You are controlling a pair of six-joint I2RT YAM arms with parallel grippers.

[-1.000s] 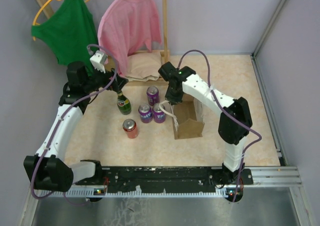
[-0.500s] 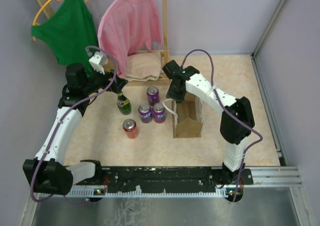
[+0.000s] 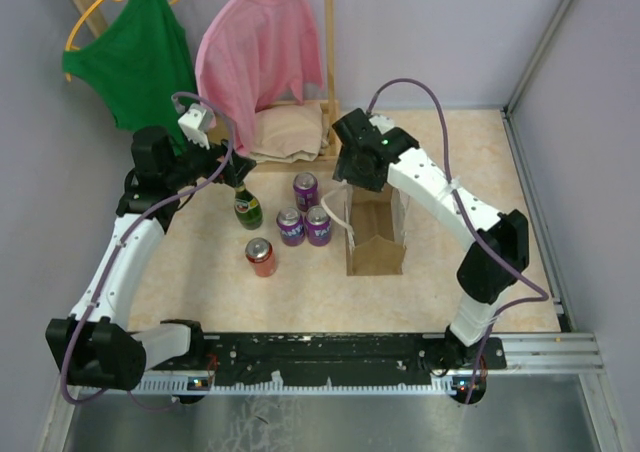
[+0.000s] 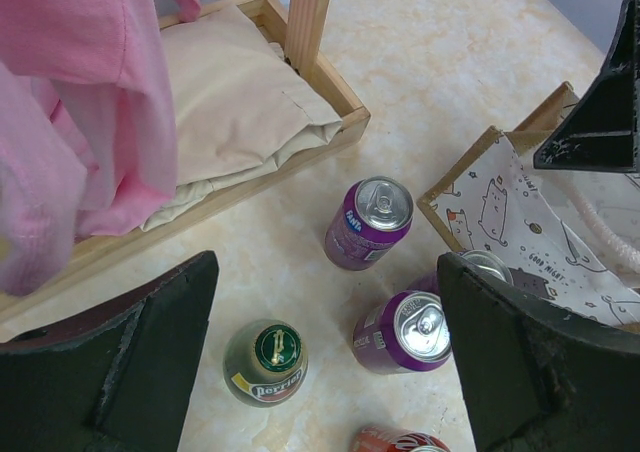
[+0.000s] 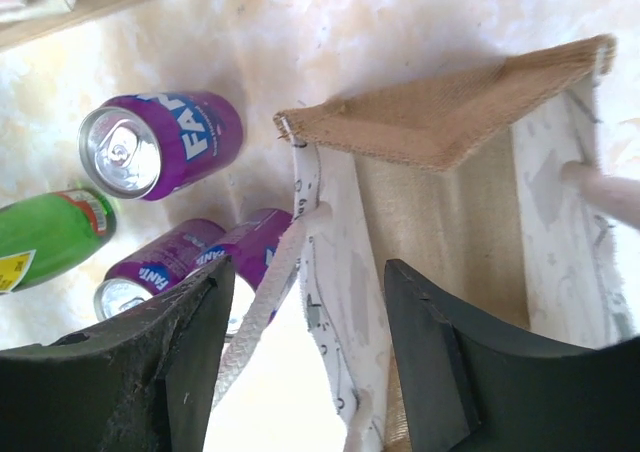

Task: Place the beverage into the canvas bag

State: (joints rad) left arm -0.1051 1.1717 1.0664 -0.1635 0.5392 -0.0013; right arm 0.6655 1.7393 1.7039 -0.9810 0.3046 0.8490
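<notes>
Fingers on left spread wide, empty; right fingers straddle canvas bag rim, unclosed.

Three purple cans, one red can, one green bottle, one canvas bag, two hanging garments, one folded cloth.

Red can cropped at bottom; canvas bag cut by frame edge.
</notes>
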